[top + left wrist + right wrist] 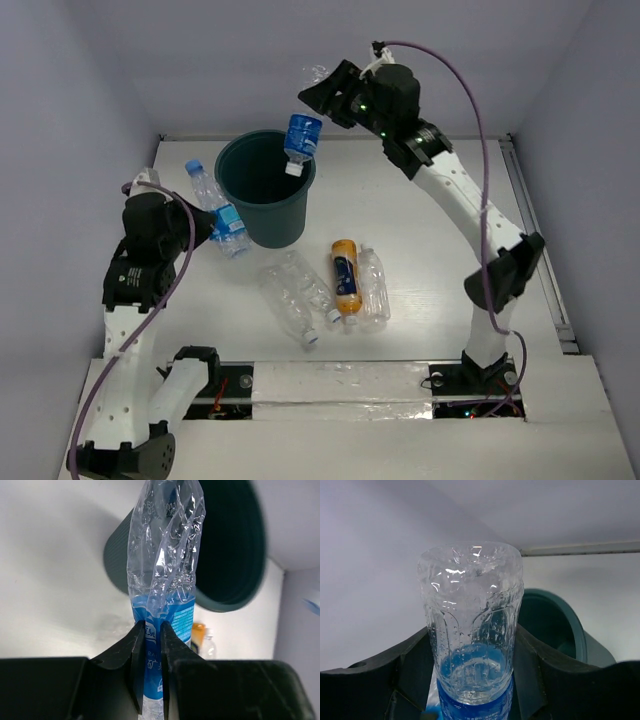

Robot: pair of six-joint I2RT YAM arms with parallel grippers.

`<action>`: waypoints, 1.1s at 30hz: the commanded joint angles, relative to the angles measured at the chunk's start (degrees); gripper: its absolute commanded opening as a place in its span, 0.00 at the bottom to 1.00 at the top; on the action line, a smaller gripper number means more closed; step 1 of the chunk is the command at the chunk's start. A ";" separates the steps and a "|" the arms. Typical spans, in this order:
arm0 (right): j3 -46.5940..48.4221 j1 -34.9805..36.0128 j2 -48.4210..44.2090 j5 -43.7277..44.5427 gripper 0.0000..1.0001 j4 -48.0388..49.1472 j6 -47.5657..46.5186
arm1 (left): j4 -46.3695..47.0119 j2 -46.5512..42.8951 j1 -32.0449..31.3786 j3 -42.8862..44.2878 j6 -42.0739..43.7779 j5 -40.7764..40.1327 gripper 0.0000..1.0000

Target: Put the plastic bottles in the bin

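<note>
- Table (430, 250): white, closed in by pale walls at the back and on both sides. A rail runs along its right edge. The broad strip between the loose bottles and that rail lies bare, with the right arm arching over it.
- Bin (275, 225): dark teal, upright, mouth open upward, standing left of centre toward the back wall. Only a narrow lane separates it from the left wall.
- Right gripper (472, 650): raised over the bin's back-right rim, its fingers spread around the clear base of the upended bottle (302, 137). The bottle's long axis is near vertical, with the white cap pointing down into the bin's mouth.
- Left gripper (152, 630): in the lane left of the bin, its fingers pinched nearly together on the blue label of the flattened bottle (165, 570). The long axis runs front-to-back beside the bin wall, narrow end toward the back. Whether the bottle rests on the table cannot be told.
- Orange bottle (346, 275): lying in front of the bin, long axis front-to-back, cap toward the arm bases.
- Clear bottles (290, 300): lying on either side of the orange one.
</note>
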 commanded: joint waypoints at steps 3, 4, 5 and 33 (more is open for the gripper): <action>14.86 1.85 11.84 8.83 0.44 -0.89 5.39 | -0.91 2.33 -1.63 12.43 -0.91 -1.72 0.00; 16.79 1.86 14.56 9.63 0.45 -1.95 5.22 | -0.73 3.48 -1.63 14.01 -0.74 -2.16 0.00; 18.99 2.47 15.37 10.68 0.48 -2.74 4.69 | -0.73 4.45 -1.63 17.42 -0.47 -2.60 0.00; -46.45 3.62 -29.34 12.44 0.16 0.44 -14.03 | 31.17 33.19 -19.03 22.48 15.88 -34.15 0.18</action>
